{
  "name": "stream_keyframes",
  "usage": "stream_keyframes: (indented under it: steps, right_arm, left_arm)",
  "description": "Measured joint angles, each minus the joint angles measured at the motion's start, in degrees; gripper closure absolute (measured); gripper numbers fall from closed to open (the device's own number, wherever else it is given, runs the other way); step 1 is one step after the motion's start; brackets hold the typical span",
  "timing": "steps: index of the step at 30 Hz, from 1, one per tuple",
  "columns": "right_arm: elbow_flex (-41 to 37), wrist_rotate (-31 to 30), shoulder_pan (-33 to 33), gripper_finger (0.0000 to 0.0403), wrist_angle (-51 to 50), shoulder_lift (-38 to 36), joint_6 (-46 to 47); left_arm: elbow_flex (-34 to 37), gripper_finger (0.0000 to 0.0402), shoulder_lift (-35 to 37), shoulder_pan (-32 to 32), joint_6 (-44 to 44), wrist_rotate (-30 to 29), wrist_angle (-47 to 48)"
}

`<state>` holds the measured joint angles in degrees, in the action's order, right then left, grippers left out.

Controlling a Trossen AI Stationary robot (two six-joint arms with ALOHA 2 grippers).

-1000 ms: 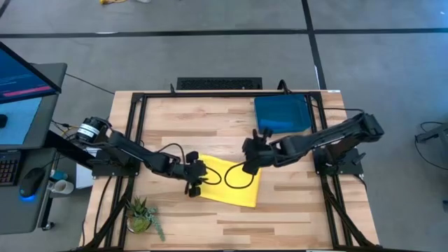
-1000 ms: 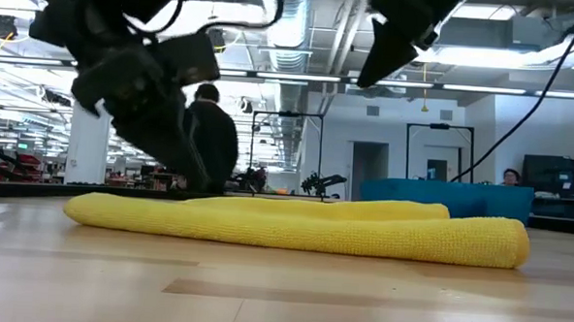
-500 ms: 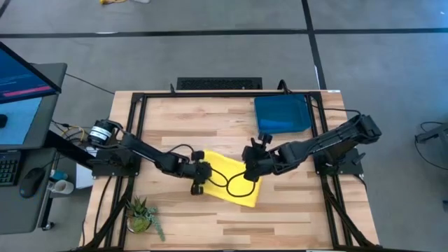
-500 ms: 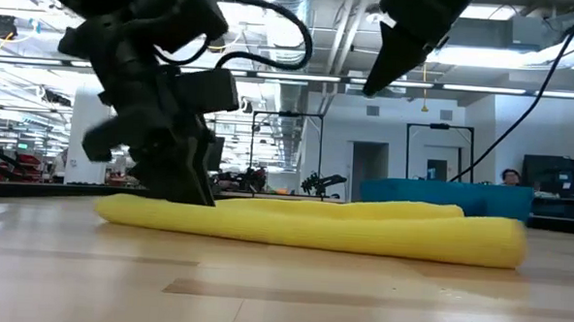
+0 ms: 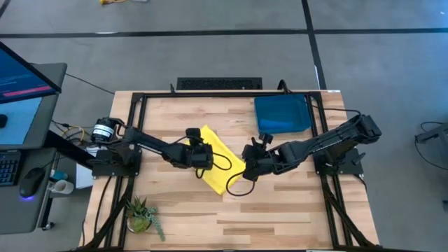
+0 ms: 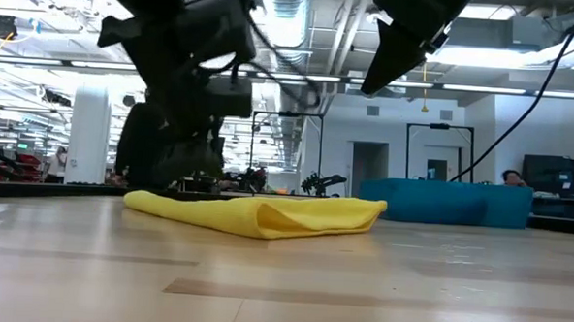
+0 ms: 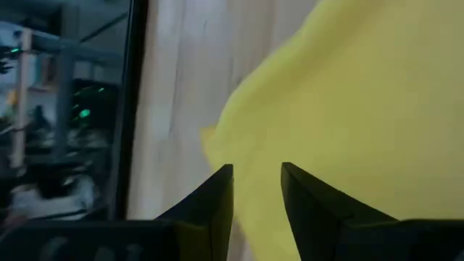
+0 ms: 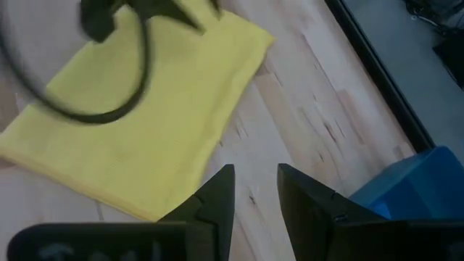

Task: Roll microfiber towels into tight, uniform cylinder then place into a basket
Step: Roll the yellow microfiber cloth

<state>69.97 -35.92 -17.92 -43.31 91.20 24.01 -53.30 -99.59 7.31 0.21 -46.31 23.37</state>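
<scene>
The yellow towel (image 5: pixel 222 166) lies on the wooden table as a broad folded rectangle slanting from far left to near right, with a rounded fold at one end (image 6: pixel 367 215). My left gripper (image 5: pixel 204 161) is above its left part, fingers a narrow gap apart (image 7: pixel 255 174). My right gripper (image 5: pixel 247 170) hangs above the table just right of the towel, open with nothing between its fingers (image 8: pixel 254 174). The dark teal-blue basket (image 5: pixel 282 114) stands at the far right. My left gripper comes slanting down from the table's left, with its fingertips (image 7: pixel 221 190) over the towel's upper layer (image 7: pixel 341 109) near the towel's left end. Yellow cloth shows in the gap. Whether cloth is caught between the fingers cannot be told. The towel lies flat on the table.
A small green plant (image 5: pixel 143 214) stands at the near left corner. Black frame rails (image 5: pixel 140 112) run along both sides of the table. A loose black cable loop (image 5: pixel 234 185) hangs from my right arm over the towel's near end. Bare wood lies along the near edge.
My left gripper has swept from the towel's near left edge toward the far edge and the right, turning its wrist. The towel, already folded before, is now turned about. My right gripper has kept almost still.
</scene>
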Motion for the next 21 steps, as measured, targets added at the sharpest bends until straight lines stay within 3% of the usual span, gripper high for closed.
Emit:
stream_keyframes:
  steps: [4,8,12,21]
  right_arm:
    - [0.0,0.0,-0.5,0.0276,0.0,0.0,0.0]
    - [0.0,0.0,-1.1,0.0276,0.0,0.0,0.0]
    - [0.0,0.0,-1.2,0.0276,0.0,0.0,0.0]
    - [0.0,0.0,-0.6,0.0276,-1.3,0.0,-0.5]
  left_arm:
    - [-0.1,0.0292,0.0,2.1,-1.0,10.0,-5.1]
    - [2.0,0.0292,0.0,4.9,-2.9,20.7,-17.6]
    - [4.2,0.0292,-1.0,8.3,-2.7,21.6,-29.5]
    - [4.4,0.0292,-5.4,12.2,-3.2,21.5,-36.7]
